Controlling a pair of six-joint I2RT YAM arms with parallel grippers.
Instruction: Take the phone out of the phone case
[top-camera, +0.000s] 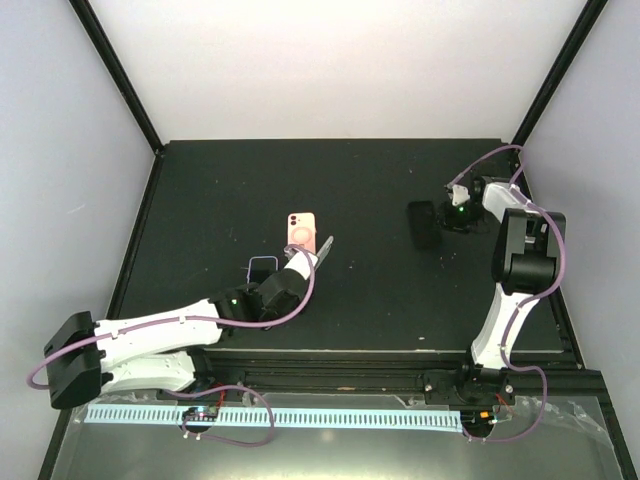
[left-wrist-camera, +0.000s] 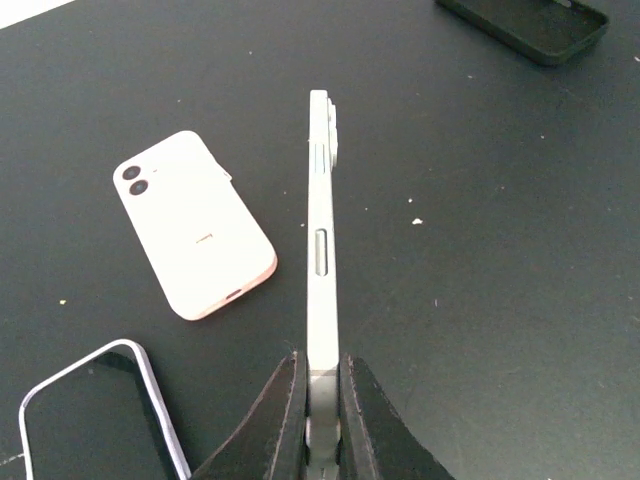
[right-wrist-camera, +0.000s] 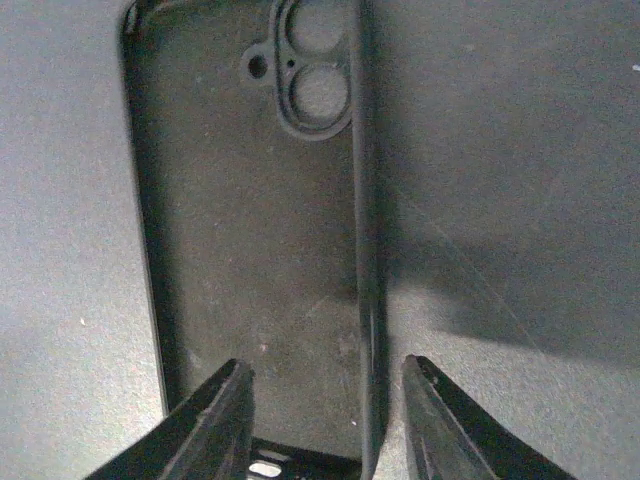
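The salmon-pink phone case (top-camera: 302, 228) lies flat, back up, near the middle of the black table (top-camera: 380, 180). Its long axis runs near to far, with the camera cutout at its far left corner and the port end toward me. It is well clear of every table edge. My left gripper (left-wrist-camera: 322, 372) is clamped on the near end of a pale silver phone (left-wrist-camera: 320, 240). The phone stands on its long edge and points away from the wrist, camera bump at the far end. I cannot tell whether that edge rests on the table. The phone is just right of the phone case, with a strip of bare table between them. A pale-rimmed case (left-wrist-camera: 95, 415) lies near and left of the gripper, so room is tight on that side. To the right the table is open as far as the black case (top-camera: 423, 224), which lies open side up. My right gripper (right-wrist-camera: 325, 365) has its fingers spread wide over that case's near end, holding nothing, with the case's right wall between them.
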